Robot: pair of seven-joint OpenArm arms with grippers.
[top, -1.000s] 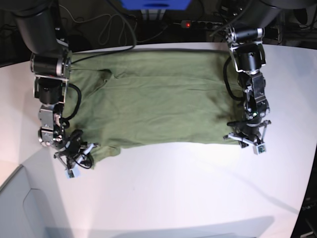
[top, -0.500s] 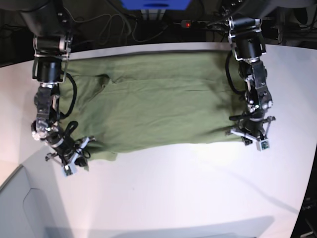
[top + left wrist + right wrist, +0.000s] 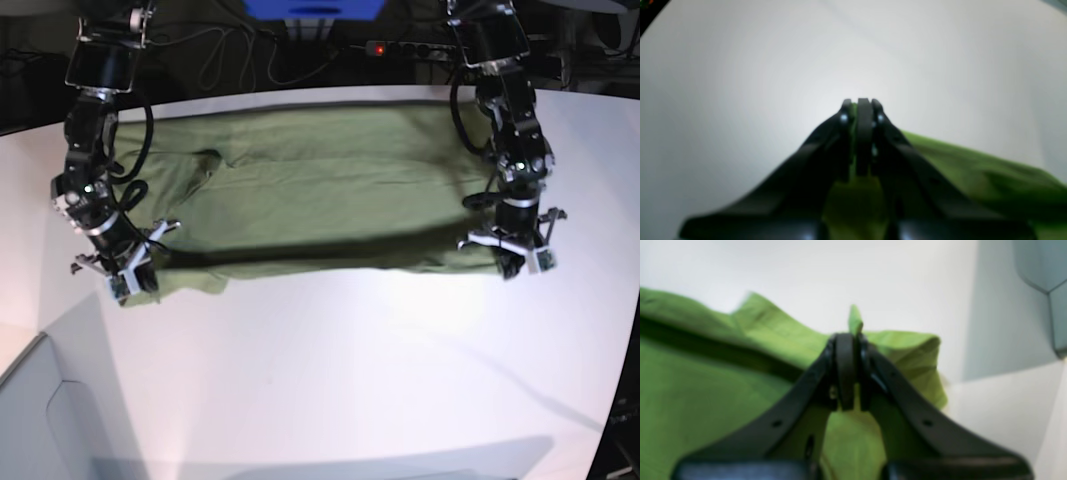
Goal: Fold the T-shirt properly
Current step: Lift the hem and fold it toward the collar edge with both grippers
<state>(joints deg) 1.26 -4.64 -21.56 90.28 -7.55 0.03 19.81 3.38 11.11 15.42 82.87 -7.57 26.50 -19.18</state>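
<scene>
At the left of the base view the right gripper point(image 3: 133, 283) is pinched shut on the near corner of the T-shirt point(image 3: 320, 190), by the sleeve end; the right wrist view shows its black fingers point(image 3: 844, 353) pressed together with a small peak of green cloth poking up between the tips and folds bunched just behind them. The olive-green shirt lies spread across the far half of the white table point(image 3: 380, 380), its near edge lifted into a band with a dark shadow under it, stretched between the two arms. At the right the left gripper point(image 3: 517, 262) is likewise clamped on the opposite near corner; its wrist view, though blurred, shows the tips closed on green fabric.
</scene>
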